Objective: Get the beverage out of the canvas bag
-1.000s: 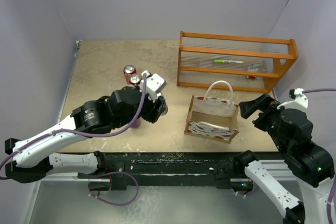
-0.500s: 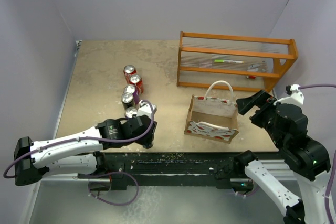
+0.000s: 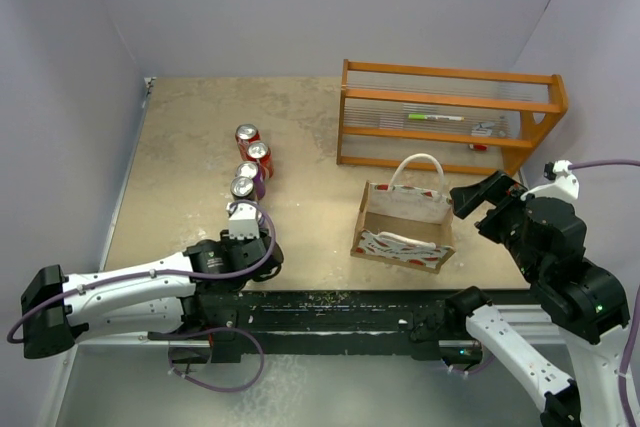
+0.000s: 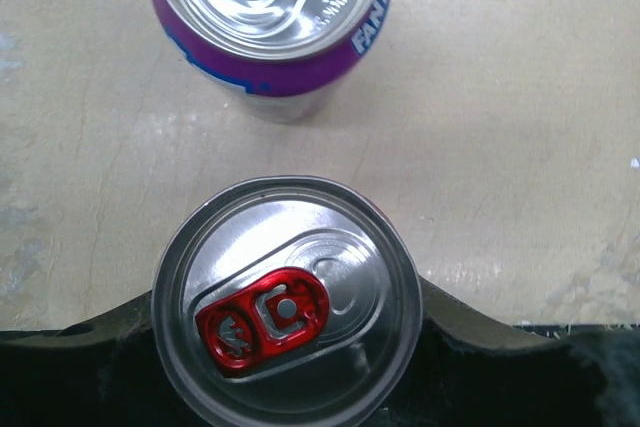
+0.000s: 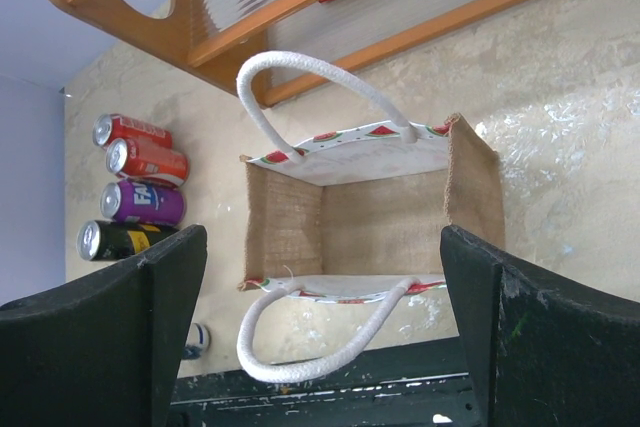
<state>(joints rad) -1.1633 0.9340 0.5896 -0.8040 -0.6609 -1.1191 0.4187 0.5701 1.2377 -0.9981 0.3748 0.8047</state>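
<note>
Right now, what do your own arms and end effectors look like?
Left arm and right arm share white tubular links and bulky black joint housings, each trailing a purple cable. A small green light shows on the right arm. The right end effector has broad matte-black fingers.

Purple can (image 4: 270, 17) — "FANTA" printed along its shoulder.

Two robot arms, the left arm (image 3: 130, 287) and the right arm (image 3: 560, 257), stand bolted to a black rail (image 3: 330, 307) in what appears to be a research lab's test cell. Plain lilac walls (image 3: 300, 7) box in the beige tabletop (image 3: 190, 117), and a purple cable (image 3: 610, 163) trails off. Staged props include drink cans (image 3: 259, 155) just beyond the jaws of the left gripper (image 3: 243, 212). A canvas bag (image 3: 405, 212) and an orange wooden rack (image 3: 445, 117) lie ahead of the right gripper (image 3: 468, 205).
</note>
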